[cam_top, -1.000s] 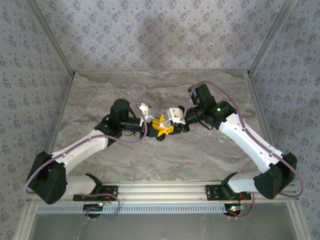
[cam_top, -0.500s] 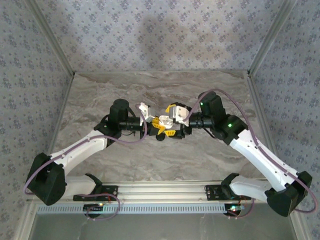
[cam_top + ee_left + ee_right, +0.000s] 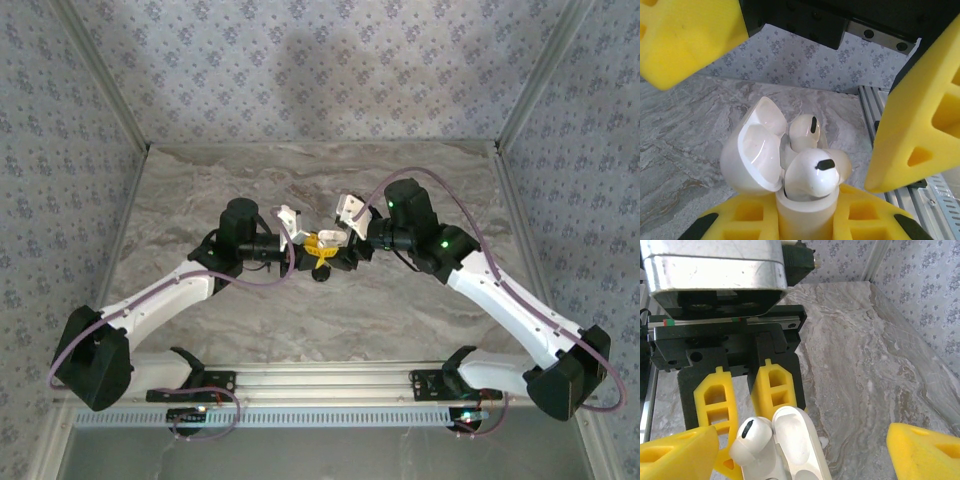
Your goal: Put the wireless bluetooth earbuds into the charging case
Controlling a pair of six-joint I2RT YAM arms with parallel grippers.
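Charging case point(image 3: 756, 159): glossy white, lid flipped open, held off the marble tabletop point(image 3: 680, 125). Its lower body is clamped between the yellow fingers point(image 3: 885, 225) of the left gripper point(image 3: 805, 227). Both earbuds point(image 3: 814, 172) sit in the case's wells, heads poking above the rim. The bud at the case's front edge looks tilted and high, so probably not fully seated, though that's a guess.

Right gripper point(image 3: 801, 452) is spread wide, one yellow finger on each side of the case. It touches neither case nor buds and carries nothing.

Handling: the case looks light, rigid and slick, with rounded sides, so it could squirt out of a pinch. Hold it low on the flat faces of the body, as the left gripper does. Never hold it by the lid; the hinge looks like the weak spot. The buds are tiny and smooth, easy to flick out. Press gently on the rounded head, straight down into the case. Closing the lid seems left to do.
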